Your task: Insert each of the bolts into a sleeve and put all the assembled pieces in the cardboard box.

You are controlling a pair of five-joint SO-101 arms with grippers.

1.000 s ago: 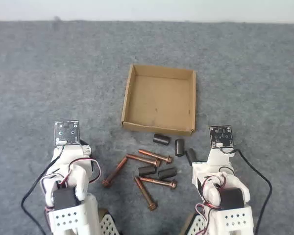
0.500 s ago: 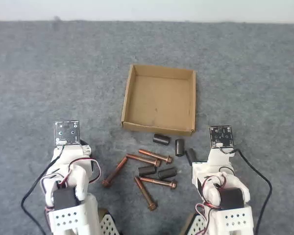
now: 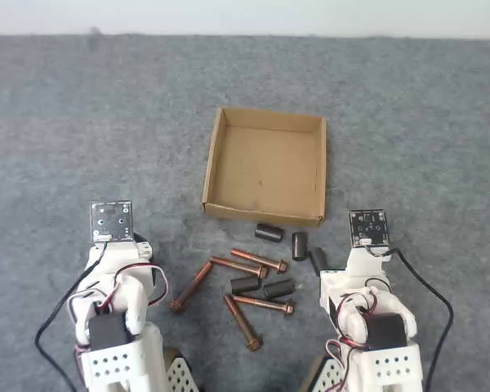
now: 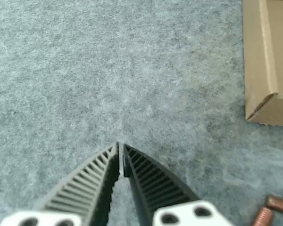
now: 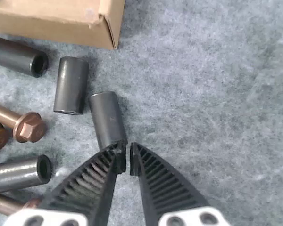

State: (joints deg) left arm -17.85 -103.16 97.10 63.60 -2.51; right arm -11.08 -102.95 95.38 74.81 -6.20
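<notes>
Left hand (image 4: 119, 147) is closed and empty above the grey tabletop (image 4: 108, 70); right hand (image 5: 126, 149), also closed and empty, has its tips by the end of 1 dark sleeve (image 5: 106, 118)

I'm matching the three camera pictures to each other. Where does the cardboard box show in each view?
High view: cardboard box in the middle of the picture, just beyond the copper bolts.
Left wrist view: its corner, ahead of the left gripper and to one side.
Right wrist view: its wall and corner, past the sleeves, ahead of the right gripper.
Shared landmark: those bolts, lying near the box's near wall.
</notes>
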